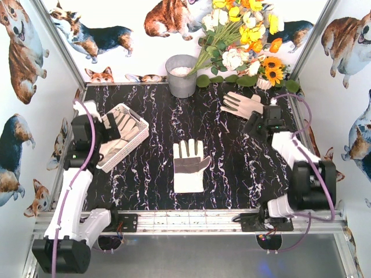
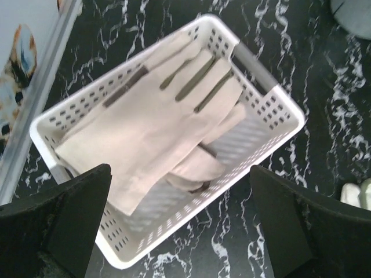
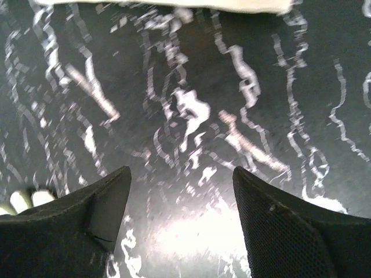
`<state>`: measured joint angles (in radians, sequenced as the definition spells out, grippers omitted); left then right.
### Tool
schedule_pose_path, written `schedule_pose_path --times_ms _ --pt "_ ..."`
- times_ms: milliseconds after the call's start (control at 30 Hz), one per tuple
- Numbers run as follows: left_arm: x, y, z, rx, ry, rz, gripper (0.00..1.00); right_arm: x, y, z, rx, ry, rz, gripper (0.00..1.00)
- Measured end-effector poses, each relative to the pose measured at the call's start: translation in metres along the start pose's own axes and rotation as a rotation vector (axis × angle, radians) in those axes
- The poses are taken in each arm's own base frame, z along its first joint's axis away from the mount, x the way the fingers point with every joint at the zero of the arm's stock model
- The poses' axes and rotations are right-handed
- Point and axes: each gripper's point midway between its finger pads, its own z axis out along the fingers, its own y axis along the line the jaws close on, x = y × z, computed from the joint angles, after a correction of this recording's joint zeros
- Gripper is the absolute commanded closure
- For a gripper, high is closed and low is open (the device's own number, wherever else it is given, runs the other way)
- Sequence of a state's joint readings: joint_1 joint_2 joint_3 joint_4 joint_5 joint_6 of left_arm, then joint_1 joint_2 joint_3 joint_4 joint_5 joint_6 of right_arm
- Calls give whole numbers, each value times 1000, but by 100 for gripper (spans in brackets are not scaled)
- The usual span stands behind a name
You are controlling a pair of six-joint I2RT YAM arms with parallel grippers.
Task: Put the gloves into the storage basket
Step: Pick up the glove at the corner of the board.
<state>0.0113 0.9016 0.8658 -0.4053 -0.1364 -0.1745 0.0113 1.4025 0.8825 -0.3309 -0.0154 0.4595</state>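
The white slotted storage basket (image 1: 134, 142) stands at the table's left, and gloves (image 2: 151, 116) lie stacked inside it (image 2: 272, 104). My left gripper (image 2: 179, 171) hangs open high above the basket's left side and holds nothing; from above it (image 1: 109, 128) sits over the basket. A cream glove with grey patches (image 1: 188, 165) lies flat at mid-table. Another glove (image 1: 242, 104) lies at the back right. My right gripper (image 1: 255, 124) hovers just in front of that glove, open (image 3: 181, 171) over bare marble. A glove's edge (image 3: 174, 4) shows ahead of it.
A grey metal bucket (image 1: 181, 75) stands at the back centre beside a bunch of flowers (image 1: 243, 40). Corgi-print walls close the left, right and back. An aluminium rail (image 1: 191, 220) runs along the front. Cream fingertips (image 3: 20, 200) peek past the right gripper's left finger.
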Motion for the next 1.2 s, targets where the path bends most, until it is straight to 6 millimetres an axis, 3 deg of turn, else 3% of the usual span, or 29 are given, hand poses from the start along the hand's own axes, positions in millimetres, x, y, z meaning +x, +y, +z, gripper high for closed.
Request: schedule_pose_path --times_ms 167,433,733,1200 --pt "44 13 -3 -4 51 -9 0 -17 -43 29 69 10 153 32" --pt "40 20 -4 -23 29 13 0 -63 -84 56 79 -81 387 35" --pt "45 32 1 -65 52 49 0 -81 -82 98 -26 -54 568 44" --pt "46 42 3 -94 64 60 0 -86 -79 108 -62 -62 706 48"
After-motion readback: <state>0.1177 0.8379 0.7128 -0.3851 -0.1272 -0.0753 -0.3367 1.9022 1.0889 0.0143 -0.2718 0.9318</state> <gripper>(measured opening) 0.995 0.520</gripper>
